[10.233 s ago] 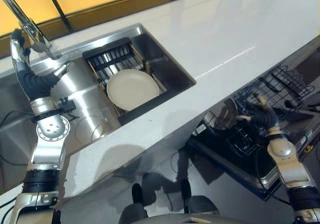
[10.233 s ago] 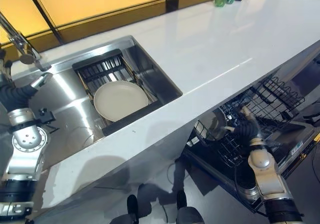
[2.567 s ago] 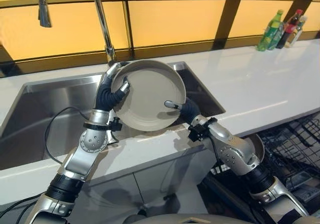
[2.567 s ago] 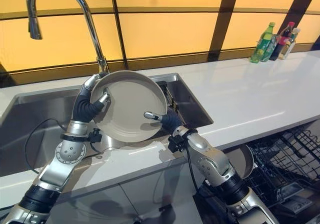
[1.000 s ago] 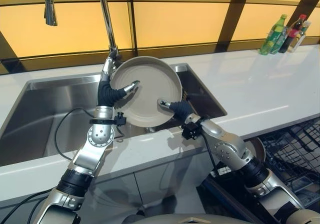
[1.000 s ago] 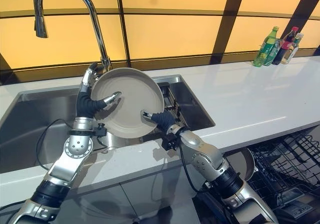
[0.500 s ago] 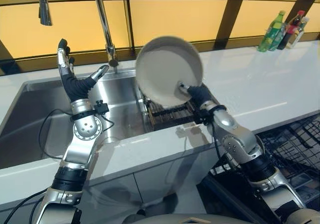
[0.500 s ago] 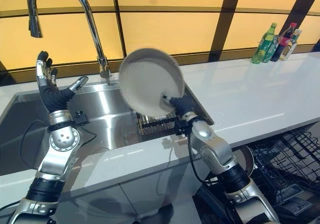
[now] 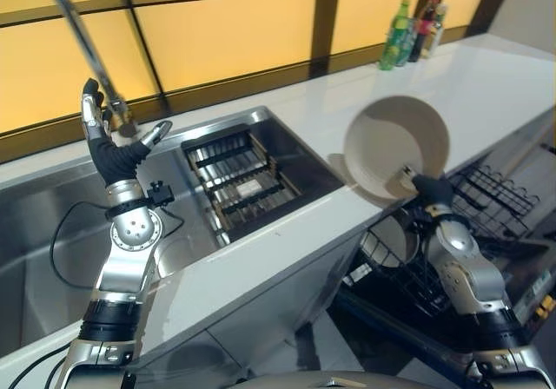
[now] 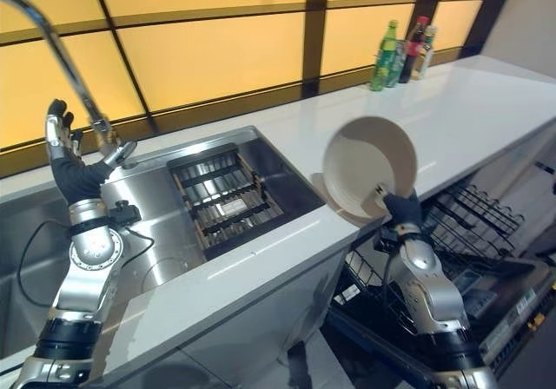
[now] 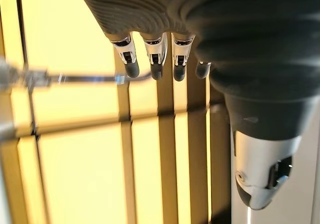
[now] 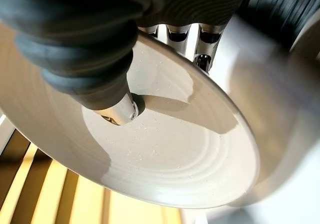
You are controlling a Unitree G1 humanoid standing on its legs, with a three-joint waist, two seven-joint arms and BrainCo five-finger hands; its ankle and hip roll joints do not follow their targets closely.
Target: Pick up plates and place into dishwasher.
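A cream round plate [image 9: 395, 148] stands almost on edge above the front edge of the white counter [image 9: 521, 85], over the open dishwasher. My right hand [image 9: 430, 189] pinches its lower rim, thumb [image 12: 117, 111] on the inner face and fingers [image 12: 202, 39] behind the plate [image 12: 165, 149]. A second plate [image 9: 388, 241] stands in the dishwasher's black wire rack [image 9: 486, 202] just below. My left hand [image 9: 109, 146] is raised over the steel sink [image 9: 52, 233] near the tap, its fingers [image 11: 152, 64] straight and holding nothing.
A black drying rack [image 9: 239, 181] lies in the sink's right half. A curved steel tap [image 9: 87, 50] rises behind my left hand. Several bottles [image 9: 413, 29] stand at the counter's far back. The dishwasher door hangs open at lower right [image 9: 521, 276].
My right hand has carried the plate from above the sink rack rightwards to the counter's front edge over the dishwasher. The camera has swung right. The left hand stays raised.
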